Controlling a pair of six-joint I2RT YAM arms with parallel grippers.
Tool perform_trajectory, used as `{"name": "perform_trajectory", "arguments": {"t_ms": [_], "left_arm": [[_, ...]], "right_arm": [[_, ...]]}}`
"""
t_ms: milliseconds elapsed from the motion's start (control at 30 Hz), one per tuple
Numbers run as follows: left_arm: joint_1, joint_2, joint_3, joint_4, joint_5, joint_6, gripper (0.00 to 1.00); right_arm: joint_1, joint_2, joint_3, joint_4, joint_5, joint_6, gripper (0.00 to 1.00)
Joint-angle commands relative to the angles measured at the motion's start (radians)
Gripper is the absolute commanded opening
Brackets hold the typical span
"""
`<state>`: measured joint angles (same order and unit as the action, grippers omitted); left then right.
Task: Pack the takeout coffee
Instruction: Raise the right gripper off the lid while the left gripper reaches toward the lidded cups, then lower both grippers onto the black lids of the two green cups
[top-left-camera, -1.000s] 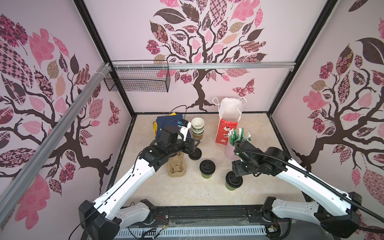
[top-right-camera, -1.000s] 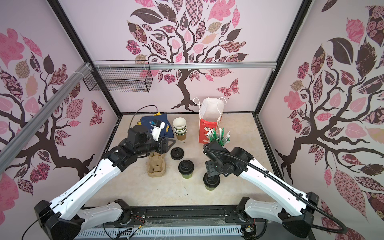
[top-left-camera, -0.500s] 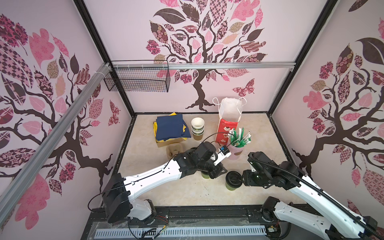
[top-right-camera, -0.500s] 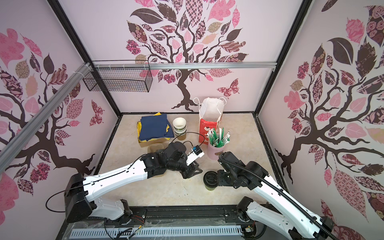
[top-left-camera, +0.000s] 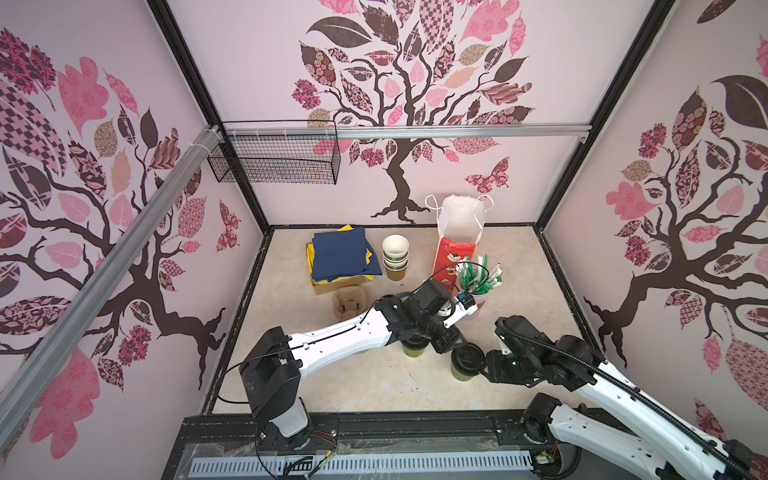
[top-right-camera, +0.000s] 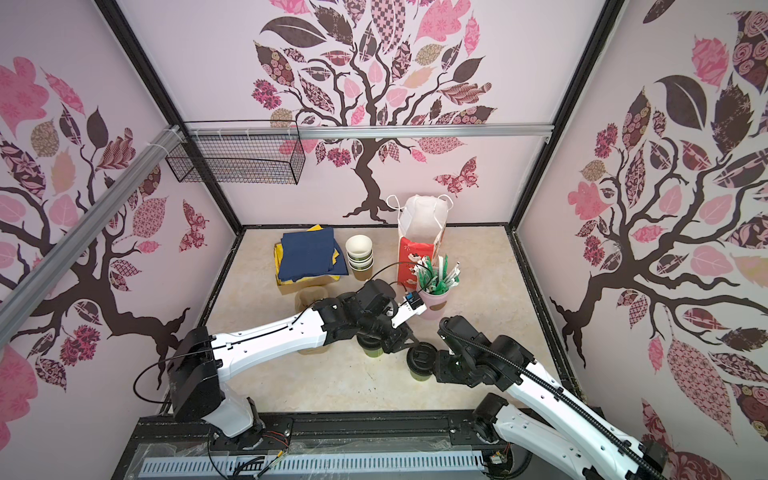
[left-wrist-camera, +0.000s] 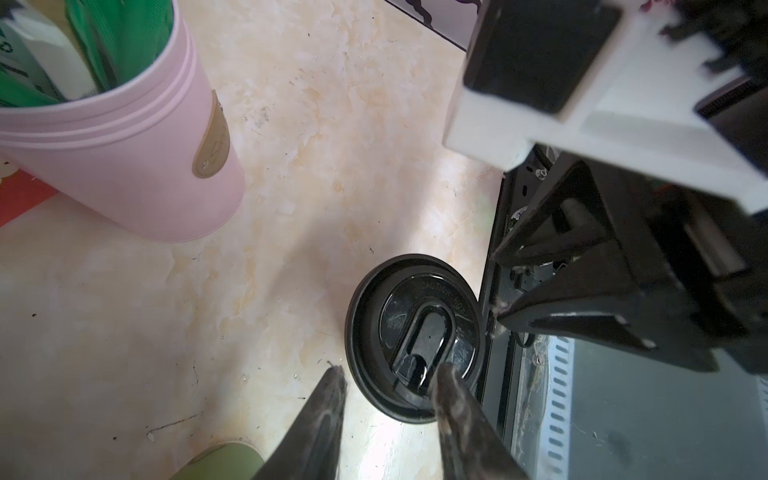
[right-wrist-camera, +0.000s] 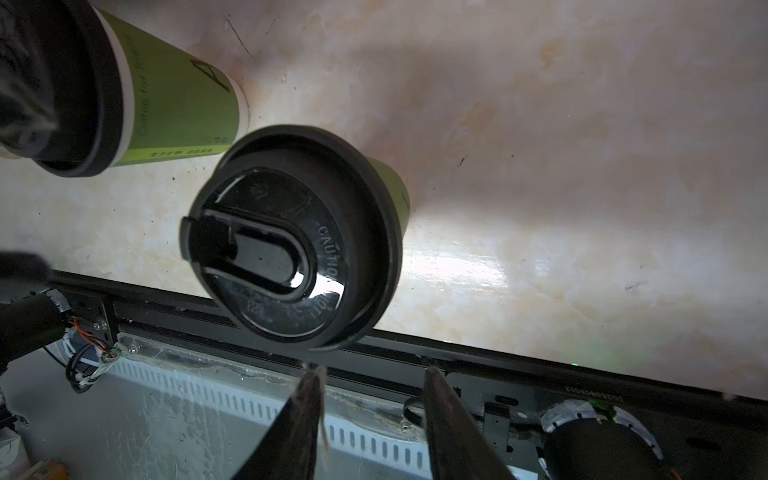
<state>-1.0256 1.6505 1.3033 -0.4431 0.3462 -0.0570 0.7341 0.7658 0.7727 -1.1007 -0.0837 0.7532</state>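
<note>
My left tool (left-wrist-camera: 388, 372) and right tool (right-wrist-camera: 372, 370), half-parted and empty, flank one lidded green cup (top-left-camera: 465, 361) at a top view's lower centre, likely to steady it. The twin cup (top-left-camera: 415, 351) stands just left.

**Two lidded green cups upright on the desk**

Both coffees stand upright on the desk (top-left-camera: 365, 390), near each other but not touching. Each is a small green paper cup with a black cap. The first cup (right-wrist-camera: 178, 95) sits beneath the left hand (left-wrist-camera: 390, 372), behind its fingertips, and dark print runs down its side. The second cup (top-left-camera: 462, 374) stands between the two hands, just ahead of the right hand (right-wrist-camera: 374, 370) and outside its fingers. Its lid (right-wrist-camera: 291, 253) carries raised caution lettering.
</note>
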Motion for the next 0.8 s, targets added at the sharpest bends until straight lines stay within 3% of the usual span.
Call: {"name": "perform_trajectory", "arguments": {"t_ms": [0, 767], "left_arm": [[0.001, 0.034, 0.056, -0.012, 0.012, -0.016, 0.4], [0.001, 0.151, 0.127, -0.115, 0.02, 0.035, 0.3]], "right_arm": [[-0.004, 0.005, -0.012, -0.011, -0.016, 0.149, 0.44], [-0.003, 0.037, -0.107, 0.042, -0.004, 0.152, 0.44]]}}
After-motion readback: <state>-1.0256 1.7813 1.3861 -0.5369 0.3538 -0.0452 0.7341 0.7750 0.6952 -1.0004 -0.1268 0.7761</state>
